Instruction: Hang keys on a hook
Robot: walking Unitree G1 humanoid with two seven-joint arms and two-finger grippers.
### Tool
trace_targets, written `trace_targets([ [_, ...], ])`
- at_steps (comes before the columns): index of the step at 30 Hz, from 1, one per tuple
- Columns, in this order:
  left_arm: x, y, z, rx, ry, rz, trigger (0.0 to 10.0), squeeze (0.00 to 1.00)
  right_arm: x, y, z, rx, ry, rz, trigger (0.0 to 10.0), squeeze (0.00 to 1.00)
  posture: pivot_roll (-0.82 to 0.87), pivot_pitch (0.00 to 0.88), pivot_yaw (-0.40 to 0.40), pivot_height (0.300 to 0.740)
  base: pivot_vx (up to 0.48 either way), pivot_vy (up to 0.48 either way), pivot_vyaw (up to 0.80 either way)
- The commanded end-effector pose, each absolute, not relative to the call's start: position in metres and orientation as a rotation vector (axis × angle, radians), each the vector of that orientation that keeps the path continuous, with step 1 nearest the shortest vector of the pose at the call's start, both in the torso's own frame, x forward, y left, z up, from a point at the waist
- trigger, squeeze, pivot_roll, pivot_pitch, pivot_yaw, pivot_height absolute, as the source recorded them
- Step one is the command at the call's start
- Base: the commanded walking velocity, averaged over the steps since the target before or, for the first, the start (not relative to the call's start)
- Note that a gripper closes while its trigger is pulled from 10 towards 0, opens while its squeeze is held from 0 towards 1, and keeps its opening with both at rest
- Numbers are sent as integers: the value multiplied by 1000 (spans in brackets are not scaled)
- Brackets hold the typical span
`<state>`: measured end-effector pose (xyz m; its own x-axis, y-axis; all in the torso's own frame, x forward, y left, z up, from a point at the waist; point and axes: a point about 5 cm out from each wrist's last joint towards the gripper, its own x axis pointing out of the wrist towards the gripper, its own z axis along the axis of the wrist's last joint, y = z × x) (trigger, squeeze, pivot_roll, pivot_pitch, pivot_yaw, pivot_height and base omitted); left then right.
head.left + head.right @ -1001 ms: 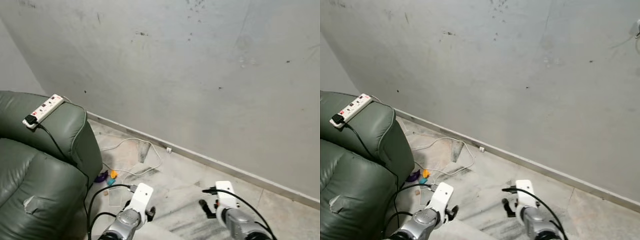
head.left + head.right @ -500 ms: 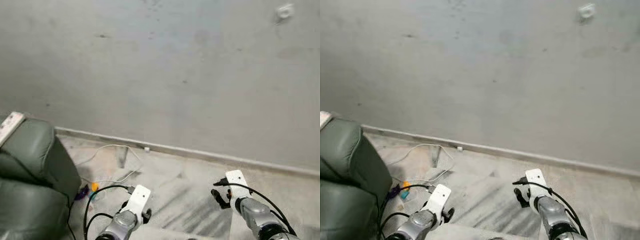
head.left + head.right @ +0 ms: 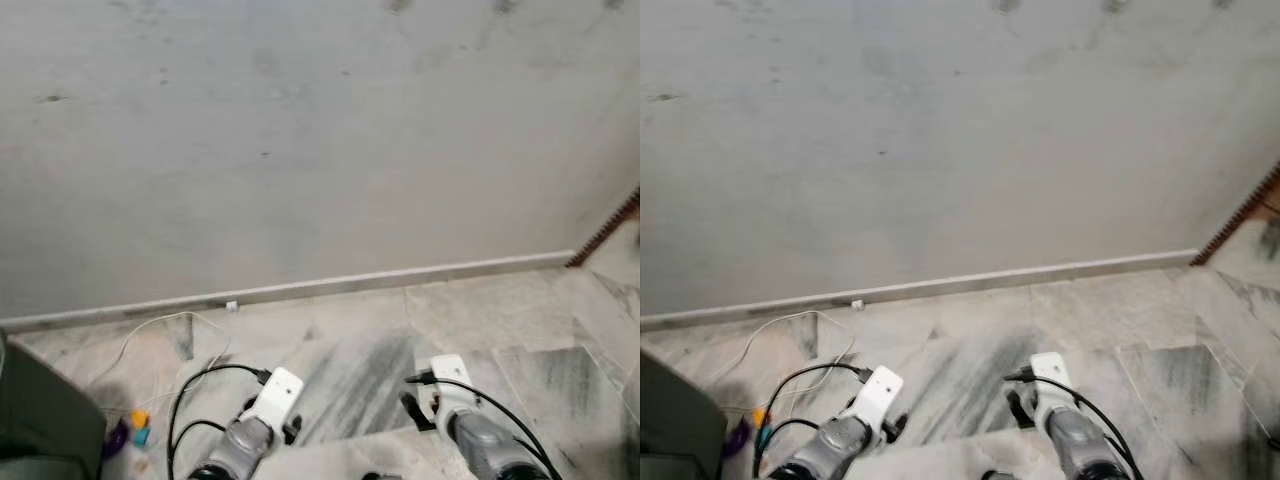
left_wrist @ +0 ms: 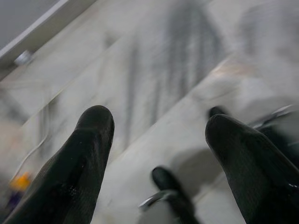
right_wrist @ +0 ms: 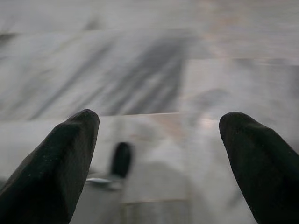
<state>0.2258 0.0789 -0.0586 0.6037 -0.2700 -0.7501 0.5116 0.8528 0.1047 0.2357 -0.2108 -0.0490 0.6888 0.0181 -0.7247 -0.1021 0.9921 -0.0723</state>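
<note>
Left eye view: we face a bare grey wall [image 3: 320, 150] with a skirting strip [image 3: 330, 285] along its foot, above a pale marble floor [image 3: 500, 320] streaked with dark grey. We hold both arms low at the bottom edge, each wrist carrying a white camera block with a black cable. A white cord [image 3: 165, 330] trails over the floor on our left, close to small orange and purple bits [image 3: 135, 425] beside the dark green corner of a chair [image 3: 40, 420]. A reddish-brown edge [image 3: 605, 230] slants down at far right. In the left wrist view our left gripper [image 4: 159, 135] has its black fingers spread wide with nothing between them; in the right wrist view our right gripper [image 5: 159, 126] is likewise spread and empty above the blurred floor. We cannot make out keys or a hook anywhere.
</note>
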Motion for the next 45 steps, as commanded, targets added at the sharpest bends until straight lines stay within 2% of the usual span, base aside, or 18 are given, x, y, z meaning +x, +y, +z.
trace_targets([
  [1,223,87,-62,346,821,-428,10000,0,236,-212,-49,-106,808,42,10000,0,9,101,-1,740,0,0,-788],
  [7,221,91,-64,411,858,-385,10000,0,228,-233,-50,-117,833,-72,10000,0,4,98,-9,740,0,0,-788],
  [12,220,93,-65,408,852,-321,10000,0,220,-237,-54,-102,853,-111,10000,0,6,99,-12,740,0,0,-788],
  [15,218,97,-64,337,804,-138,10000,0,215,-235,-58,-55,862,-146,10000,0,10,101,-11,740,0,0,-196],
  [16,217,98,-64,287,781,-58,10000,0,215,-234,-58,-28,861,-161,10000,0,12,102,-11,740,0,0,0],
  [17,213,100,-62,171,730,108,10000,0,216,-229,-59,27,853,-186,10000,0,14,103,-12,740,0,0,0],
  [19,211,100,-61,76,698,183,10000,0,220,-221,-59,55,846,-175,10000,0,17,103,-12,740,0,0,0],
  [21,211,99,-60,52,689,187,10000,0,222,-217,-58,63,842,-163,10000,0,18,102,-12,740,0,0,0],
  [24,217,96,-60,153,702,25,10000,0,233,-187,-56,62,830,-15,10000,0,24,98,-6,740,0,0,0],
  [29,218,95,-60,178,705,-16,10000,0,240,-167,-53,47,817,71,10000,0,25,92,0,740,0,0,0],
  [32,219,95,-60,183,701,-20,10000,0,243,-164,-52,53,809,70,10000,0,26,93,3,740,0,0,0],
  [36,219,99,-58,223,667,64,10000,0,244,-165,-51,100,795,25,10000,0,26,91,17,740,0,0,0],
  [37,217,102,-56,202,632,171,10000,0,245,-167,-50,134,781,-7,10000,0,32,90,25,740,0,0,0],
  [40,213,104,-56,106,627,266,10000,0,242,-175,-52,123,790,-47,10000,0,39,90,31,740,0,0,0],
  [45,218,100,-55,225,627,129,10000,0,234,-179,-56,75,810,-24,10000,0,54,95,29,740,0,0,0],
])
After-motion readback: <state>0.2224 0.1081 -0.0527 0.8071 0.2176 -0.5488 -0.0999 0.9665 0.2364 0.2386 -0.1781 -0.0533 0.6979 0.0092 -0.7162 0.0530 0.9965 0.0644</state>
